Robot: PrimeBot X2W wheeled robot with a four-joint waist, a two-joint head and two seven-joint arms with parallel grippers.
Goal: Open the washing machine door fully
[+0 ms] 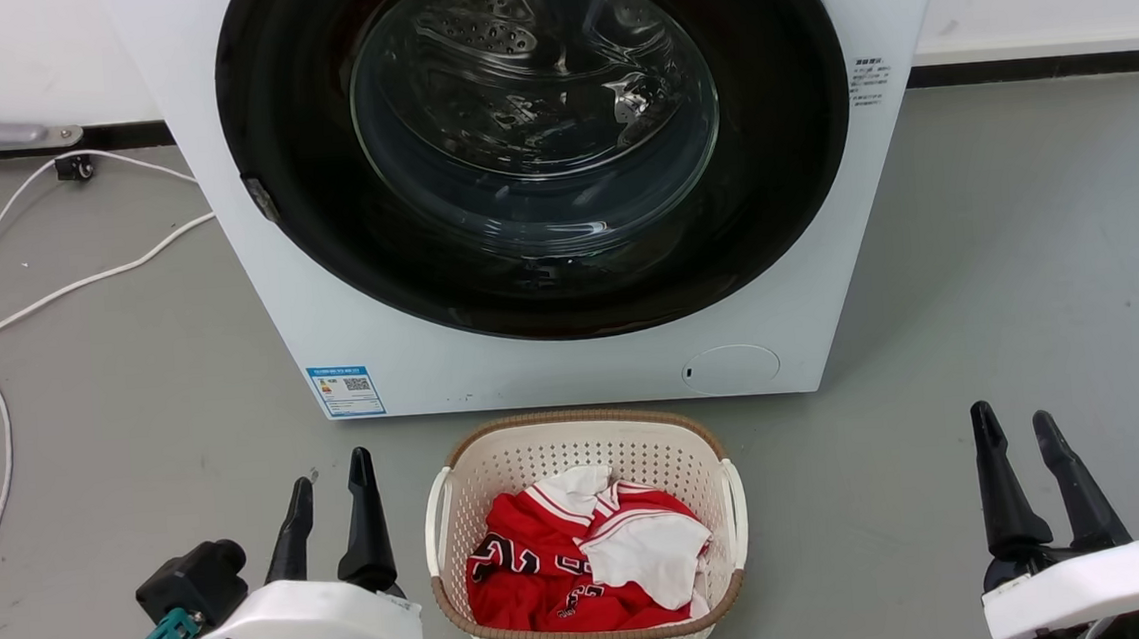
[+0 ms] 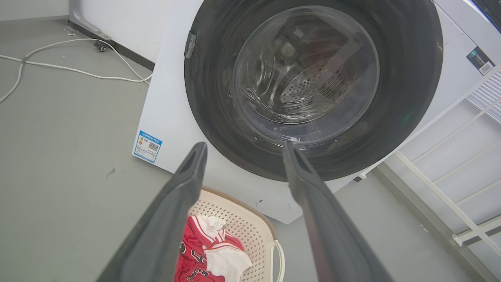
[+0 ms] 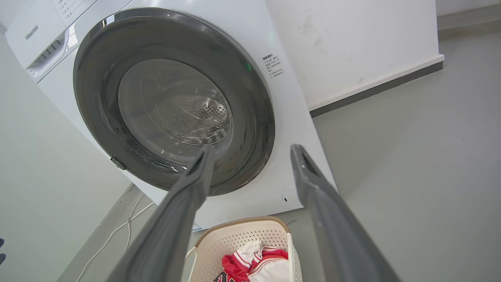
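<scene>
Grey floor (image 1: 1026,257) stretches back to a white wall (image 1: 20,57) with a dark strip along its foot, and a white cable (image 1: 76,284) trails loosely across the floor on the robot's left. Against that wall stands the washing machine (image 1: 258,311), white and boxy. The washing machine door (image 1: 779,164) sits shut, flush against its front and nearly as wide as the machine itself. Its broad rim is glossy black around a bulging glass bowl (image 1: 535,111), through which the steel drum shows.

I reckon the door is stiff and fairly heavy, swinging as one piece rather than giving anywhere. The polished rim looks slippery, and the glass is nothing to knock or squeeze. A small grey tab (image 1: 260,199) on the rim's left edge looks the likeliest place to hook a finger and pull. That would put the hinge on the right, though I cannot see one.

Just in front of the machine, a pale laundry basket (image 1: 577,421) on the floor holds red and white clothes (image 1: 586,559). It lies where the door may swing, but I think it is low enough to clear.

Both arms hang well apart from the machine. The left end effector (image 1: 332,471) and the right end effector (image 1: 1012,416) each have their fingers spread apart, holding nothing.
</scene>
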